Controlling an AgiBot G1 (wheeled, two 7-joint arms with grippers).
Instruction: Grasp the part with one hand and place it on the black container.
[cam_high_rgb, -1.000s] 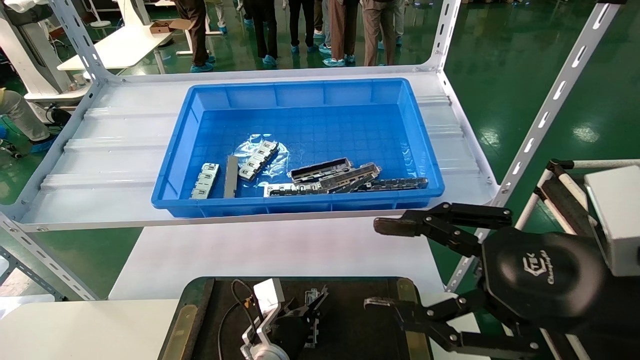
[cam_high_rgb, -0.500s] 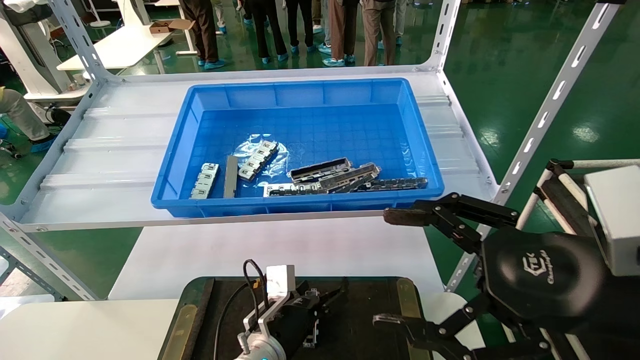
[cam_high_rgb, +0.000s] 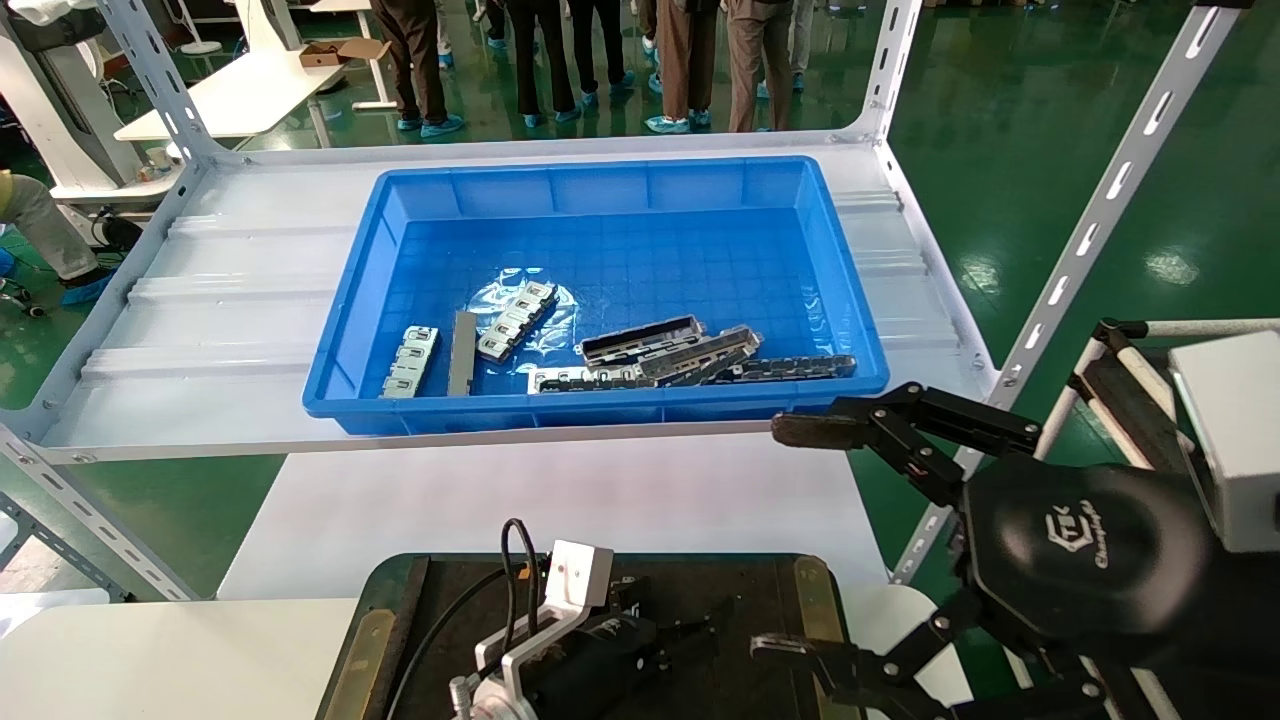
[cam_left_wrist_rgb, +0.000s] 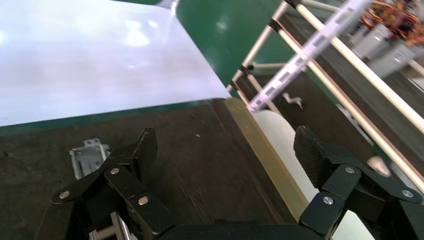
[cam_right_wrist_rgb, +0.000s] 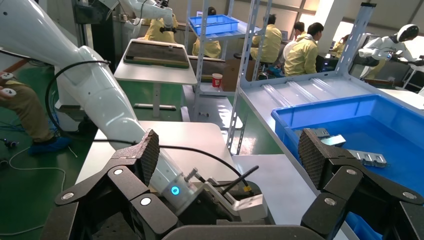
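The part (cam_left_wrist_rgb: 89, 156), a slim silver-grey channel, lies flat on the black container (cam_left_wrist_rgb: 200, 165), just behind one finger of my left hand; in the head view the hand hides it. My left gripper (cam_left_wrist_rgb: 227, 145) is open and empty, low over the container (cam_high_rgb: 440, 600), and shows at the bottom centre of the head view (cam_high_rgb: 690, 640). My right gripper (cam_high_rgb: 782, 540) is open and empty, hovering off the container's right edge. In the right wrist view (cam_right_wrist_rgb: 228, 150) it looks across at the left forearm (cam_right_wrist_rgb: 100, 100).
A deep blue bin (cam_high_rgb: 600, 410) on the white shelf holds several more metal channels (cam_high_rgb: 640, 340) and tabbed strips (cam_high_rgb: 410, 360). White slotted shelf posts (cam_high_rgb: 1090, 220) stand at the right. An olive strip (cam_high_rgb: 812, 590) lines the container's right edge. People stand beyond the shelf.
My left hand has swung to the right over the black container, away from the part. My right gripper has opened wider.
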